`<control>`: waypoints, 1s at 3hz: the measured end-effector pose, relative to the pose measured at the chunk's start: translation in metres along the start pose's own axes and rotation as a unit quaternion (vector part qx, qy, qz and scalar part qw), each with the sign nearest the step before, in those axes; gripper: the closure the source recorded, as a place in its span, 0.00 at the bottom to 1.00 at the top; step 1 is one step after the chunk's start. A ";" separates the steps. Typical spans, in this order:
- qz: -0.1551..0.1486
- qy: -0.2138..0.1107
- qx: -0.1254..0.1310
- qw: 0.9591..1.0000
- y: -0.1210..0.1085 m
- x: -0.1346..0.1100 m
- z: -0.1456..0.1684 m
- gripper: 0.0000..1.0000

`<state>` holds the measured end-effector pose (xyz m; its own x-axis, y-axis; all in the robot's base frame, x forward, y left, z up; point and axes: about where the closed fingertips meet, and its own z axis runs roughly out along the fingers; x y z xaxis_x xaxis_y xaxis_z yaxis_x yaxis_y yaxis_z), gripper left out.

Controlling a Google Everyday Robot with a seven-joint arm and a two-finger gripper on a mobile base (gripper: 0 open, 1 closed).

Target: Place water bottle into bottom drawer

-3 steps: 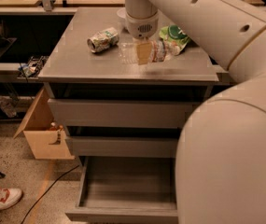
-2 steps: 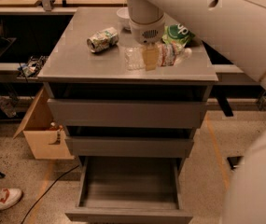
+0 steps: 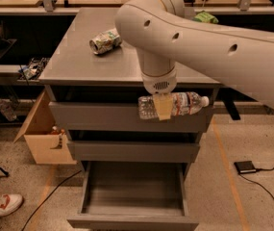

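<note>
My gripper (image 3: 163, 107) hangs from the white arm in front of the cabinet's top drawer, shut on the water bottle (image 3: 175, 105). The clear crinkled bottle lies sideways in the grip, white cap to the right, label band near the middle. It is held in the air well above the bottom drawer (image 3: 132, 196), which is pulled open and shows an empty grey tray. The two wider grey drawers above it are shut.
A crushed green-white can (image 3: 105, 40) lies on the cabinet top (image 3: 79, 61). A green bag (image 3: 205, 17) sits at the back right. A cardboard box (image 3: 43, 138) stands left of the cabinet. A shoe (image 3: 2, 205) and cables lie on the floor.
The gripper has lifted the water bottle off the cabinet top and carried it forward and down, in front of the top drawer. The can has not moved.
</note>
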<state>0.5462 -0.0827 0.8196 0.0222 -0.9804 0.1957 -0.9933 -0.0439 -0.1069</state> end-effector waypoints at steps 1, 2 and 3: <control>0.000 0.000 0.000 1.000 0.000 0.000 0.000 1.00; 0.009 -0.026 -0.013 1.000 0.015 -0.004 0.026 1.00; 0.034 -0.079 -0.033 0.996 0.047 -0.015 0.073 1.00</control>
<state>0.5079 -0.0842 0.7404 -0.0332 -0.9989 0.0332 -0.9982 0.0315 -0.0502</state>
